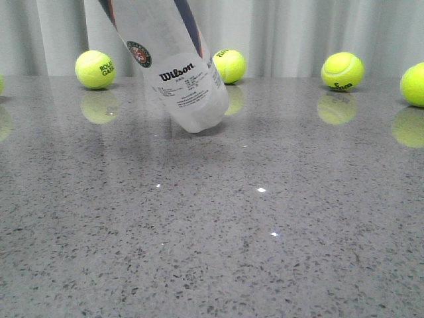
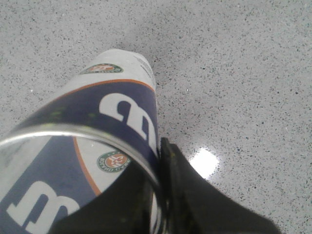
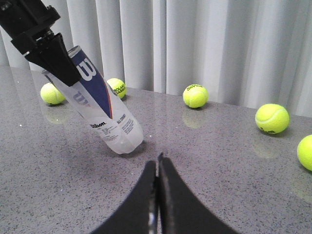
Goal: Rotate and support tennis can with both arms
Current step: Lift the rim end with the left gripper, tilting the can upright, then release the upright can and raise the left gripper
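One can [image 1: 177,69] tilted at the far left of the table [image 1: 265,252], base down, top leaning left, no balls visible in its clear base | my left gripper [image 3: 51,53] clamps its open rim | my right gripper [image 3: 157,168] closed on nothing, well away from the can | five balls [image 1: 342,71] along the far edge

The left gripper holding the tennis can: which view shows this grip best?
The right wrist view: the left gripper clamps the top of the tilted tennis can, seen from outside. The left wrist view shows one finger on each side of the rim. The front view cuts the gripper off.
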Tool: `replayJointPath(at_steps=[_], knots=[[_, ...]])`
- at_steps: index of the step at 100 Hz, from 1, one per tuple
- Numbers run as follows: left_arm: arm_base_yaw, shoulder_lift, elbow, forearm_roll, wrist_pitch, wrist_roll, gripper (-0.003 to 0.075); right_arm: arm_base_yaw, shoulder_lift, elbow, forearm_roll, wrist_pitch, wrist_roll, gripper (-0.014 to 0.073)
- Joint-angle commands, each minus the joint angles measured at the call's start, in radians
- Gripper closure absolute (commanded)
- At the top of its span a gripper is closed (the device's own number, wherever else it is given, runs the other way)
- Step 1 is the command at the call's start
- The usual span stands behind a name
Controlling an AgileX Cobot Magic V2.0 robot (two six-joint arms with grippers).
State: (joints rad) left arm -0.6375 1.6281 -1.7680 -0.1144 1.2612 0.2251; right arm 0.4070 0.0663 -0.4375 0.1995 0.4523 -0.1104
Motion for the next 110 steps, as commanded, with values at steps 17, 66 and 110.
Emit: replayJointPath(at_steps=[17,66,110], knots=[[-0.003,-0.037,-0.032,-0.018,-0.031,0.007,0.0367,-0.007,0.011,-0.022,-0.001,-0.072,-0.004,0.0653],[0.041,0.129,-0.274,-0.049,-0.098,0.008,0.0329,-0.007,0.011,-0.022,-0.001,-0.072,-0.004,0.0653],[0.070,0.250,-0.486,-0.137,-0.052,0.008,0.0329,-0.007,0.011,-0.022,-0.001,-0.072,-0.004,0.0653]])
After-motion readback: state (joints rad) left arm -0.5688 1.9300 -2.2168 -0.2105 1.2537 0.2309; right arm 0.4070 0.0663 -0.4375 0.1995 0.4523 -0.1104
